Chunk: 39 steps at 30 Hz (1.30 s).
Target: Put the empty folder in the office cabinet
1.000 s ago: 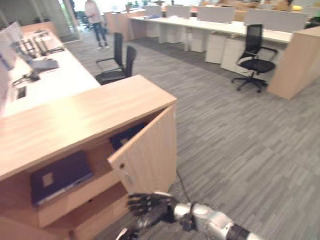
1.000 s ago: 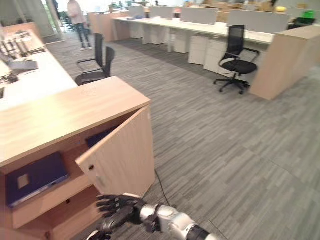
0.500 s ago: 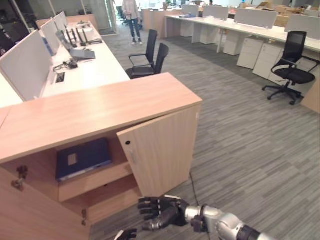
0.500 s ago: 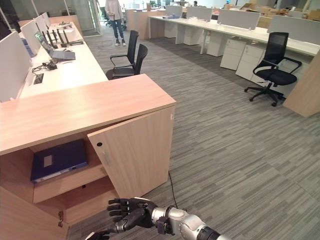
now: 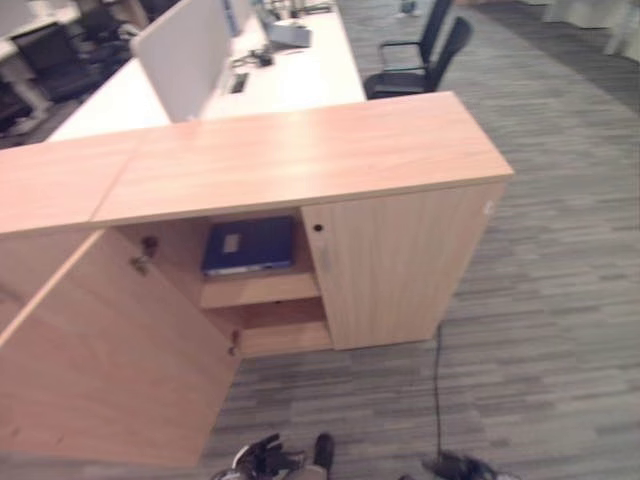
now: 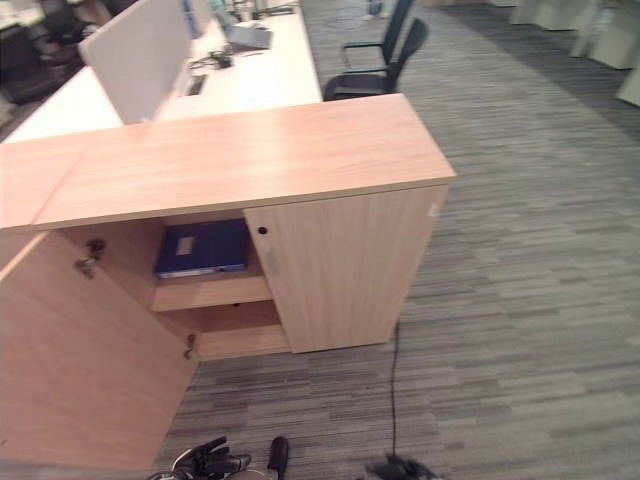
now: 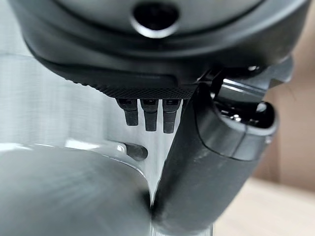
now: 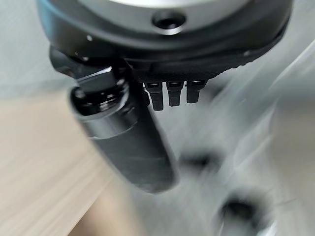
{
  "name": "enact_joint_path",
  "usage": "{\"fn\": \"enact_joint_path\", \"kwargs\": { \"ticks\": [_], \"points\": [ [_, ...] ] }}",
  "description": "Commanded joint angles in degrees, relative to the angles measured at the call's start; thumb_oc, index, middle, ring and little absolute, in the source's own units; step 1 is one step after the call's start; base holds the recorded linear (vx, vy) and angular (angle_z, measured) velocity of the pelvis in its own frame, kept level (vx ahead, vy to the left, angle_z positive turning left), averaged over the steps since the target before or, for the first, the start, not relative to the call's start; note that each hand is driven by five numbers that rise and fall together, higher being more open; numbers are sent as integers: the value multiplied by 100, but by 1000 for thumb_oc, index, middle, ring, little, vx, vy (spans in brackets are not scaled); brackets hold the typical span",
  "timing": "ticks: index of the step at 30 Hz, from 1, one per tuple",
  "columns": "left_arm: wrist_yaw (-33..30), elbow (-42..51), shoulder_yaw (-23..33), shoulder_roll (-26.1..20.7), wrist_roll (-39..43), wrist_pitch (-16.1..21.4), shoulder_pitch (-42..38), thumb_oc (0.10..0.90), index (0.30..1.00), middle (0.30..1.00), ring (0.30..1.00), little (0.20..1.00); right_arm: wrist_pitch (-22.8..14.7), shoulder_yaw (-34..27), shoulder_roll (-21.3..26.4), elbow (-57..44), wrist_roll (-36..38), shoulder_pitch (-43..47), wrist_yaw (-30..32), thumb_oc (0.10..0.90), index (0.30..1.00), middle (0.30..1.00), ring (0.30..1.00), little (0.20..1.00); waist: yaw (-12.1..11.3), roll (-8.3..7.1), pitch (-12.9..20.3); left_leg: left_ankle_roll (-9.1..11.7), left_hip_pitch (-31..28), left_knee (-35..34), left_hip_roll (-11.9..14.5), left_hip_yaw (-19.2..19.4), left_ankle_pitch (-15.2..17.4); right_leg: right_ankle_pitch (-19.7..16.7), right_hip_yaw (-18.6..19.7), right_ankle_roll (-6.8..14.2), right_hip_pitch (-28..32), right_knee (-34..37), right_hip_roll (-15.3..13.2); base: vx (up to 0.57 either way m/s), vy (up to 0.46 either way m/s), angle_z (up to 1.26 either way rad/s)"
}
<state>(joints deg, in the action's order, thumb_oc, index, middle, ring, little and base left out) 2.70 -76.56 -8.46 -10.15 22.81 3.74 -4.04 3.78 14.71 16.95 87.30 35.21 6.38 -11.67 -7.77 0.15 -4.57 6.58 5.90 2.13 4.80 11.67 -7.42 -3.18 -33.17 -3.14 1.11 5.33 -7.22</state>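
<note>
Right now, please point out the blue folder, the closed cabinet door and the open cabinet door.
blue folder [image 5: 249,246], left eye view, its cover.
closed cabinet door [image 5: 400,265], left eye view, door face.
open cabinet door [image 6: 80,360], right eye view, its inner face.

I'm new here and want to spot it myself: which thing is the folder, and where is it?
Find the long wooden cabinet with its left door swung open. On the upper shelf inside lies the folder, flat, dark blue, with a small pale label, the one dark thing among the light wood.

You are looking at an open-plan office: desks [image 6: 250,70] with a partition screen [image 6: 140,55] at 11 o'clock, swivel chairs [image 6: 375,60] at 12.
</note>
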Motion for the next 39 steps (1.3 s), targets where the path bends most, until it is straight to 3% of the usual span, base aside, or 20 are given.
{"fn": "enact_joint_path", "kwargs": {
  "ticks": [1,3,5,8,9,14,19,24,30,33,34,37,39],
  "points": [
    [63,-131,-195,166,27,-48,98,800,900,900,900,900,-163,-485,-46,16,-733,335,205,800,900,900,900,900,-2,-82,241,-194,-463,188,108,262,884,516,-118,531,70,-127,93,-13,98,87],
    [77,-91,-137,172,113,-96,69,800,900,900,900,900,-131,-815,103,174,-816,206,351,800,900,900,900,900,120,2,334,-168,-646,93,131,562,904,515,-409,526,123,-138,30,-5,136,97],
    [107,2,-103,210,231,-112,78,800,900,900,900,900,-115,-1063,172,145,-693,48,412,800,900,900,900,900,194,80,372,-158,-661,-31,96,565,818,491,-592,547,181,-182,-17,15,134,111],
    [153,18,70,229,359,-144,210,800,900,900,900,900,-98,-1585,180,163,-79,-222,439,800,900,900,900,900,311,250,479,-176,-820,-495,42,512,682,491,-745,550,267,-286,-72,52,177,66],
    [128,-15,286,178,460,-117,284,800,900,900,900,900,-149,-1901,119,94,546,-294,449,800,900,900,900,900,301,299,523,-221,-897,-679,-28,471,626,470,-822,575,316,-325,-134,46,178,54],
    [59,19,699,41,878,-105,355,800,900,900,900,900,-215,-2227,74,17,1365,-337,463,800,900,900,900,900,271,364,555,-351,-869,-713,-210,295,676,388,-903,669,288,-479,-313,-5,166,30],
    [25,-91,1235,-258,1244,-152,351,800,900,900,900,900,-173,-2380,73,-36,1469,-409,441,800,900,900,900,900,191,380,643,-479,-885,-713,-393,153,752,267,-947,793,314,-563,-491,-6,122,15],
    [-13,-239,1755,-730,1352,-154,247,800,900,900,900,900,-150,-2491,135,-59,1456,-461,376,800,900,900,900,900,145,378,745,-557,-896,-713,-526,92,809,135,-929,914,290,-607,-613,10,95,6],
    [-137,-60,2450,-1924,1245,-66,-109,800,900,900,900,900,-137,-2624,258,-100,1344,-682,253,800,900,900,900,900,131,354,837,-637,-939,-713,-645,85,884,-68,-805,1083,257,-572,-705,15,61,1],
    [-144,-83,2560,-2144,1261,-54,-176,800,900,900,900,900,-133,-2622,258,-106,1315,-690,226,800,900,900,900,900,143,328,838,-645,-939,-713,-658,98,891,-100,-773,1109,238,-551,-708,2,19,-7],
    [-108,-157,2900,-2598,1510,-59,-318,800,900,900,900,900,-122,-2640,289,-132,1317,-748,184,800,900,900,900,900,152,310,845,-649,-949,-713,-669,116,902,-142,-705,1146,213,-517,-693,4,17,-16],
    [-71,-178,2978,-2711,1608,-70,-377,800,900,900,900,900,-120,-2612,276,-154,1307,-743,158,800,900,900,900,900,158,291,842,-653,-952,-713,-672,125,905,-160,-678,1157,204,-503,-687,4,3,-13],
    [-71,-208,3245,-3024,2040,-71,-605,800,900,900,900,900,-108,-2605,301,-200,1325,-767,121,800,900,900,900,900,162,267,842,-655,-949,-713,-670,113,909,-182,-616,1189,181,-502,-673,0,0,0]
  ]
}}
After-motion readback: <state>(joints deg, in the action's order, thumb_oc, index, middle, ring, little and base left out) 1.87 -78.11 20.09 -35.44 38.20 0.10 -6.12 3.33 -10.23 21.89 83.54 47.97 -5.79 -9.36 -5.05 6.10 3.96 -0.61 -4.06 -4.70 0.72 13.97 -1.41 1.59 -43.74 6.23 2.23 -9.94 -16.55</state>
